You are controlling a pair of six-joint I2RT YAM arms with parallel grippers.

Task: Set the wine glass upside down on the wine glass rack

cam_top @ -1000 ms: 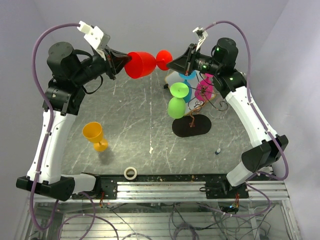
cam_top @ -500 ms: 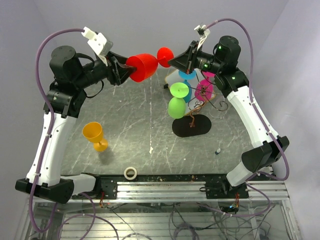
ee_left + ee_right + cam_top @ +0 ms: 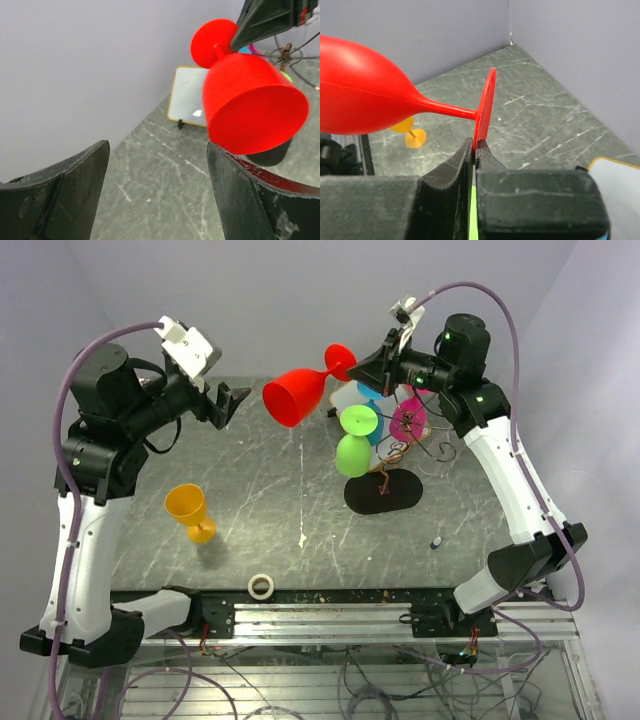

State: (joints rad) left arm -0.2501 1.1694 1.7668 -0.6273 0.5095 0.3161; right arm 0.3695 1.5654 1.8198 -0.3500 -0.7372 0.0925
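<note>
The red wine glass hangs in the air over the back of the table, bowl tilted down to the left. My right gripper is shut on the edge of its round foot; the fingers pinch the disc at the right gripper. My left gripper stands open, a short way left of the bowl, touching nothing. In the left wrist view the red bowl sits beyond the open left gripper. The wine glass rack stands right of centre, below the right gripper.
A green glass, a pink one and a blue one hang on the rack. An orange glass stands upright at the left. A white tape roll lies near the front edge. A white board leans at the back.
The left gripper opened, let go of the red bowl and drew back to the left. The glass, now held only by the right gripper, tilted bowl-down and shifted slightly right.
</note>
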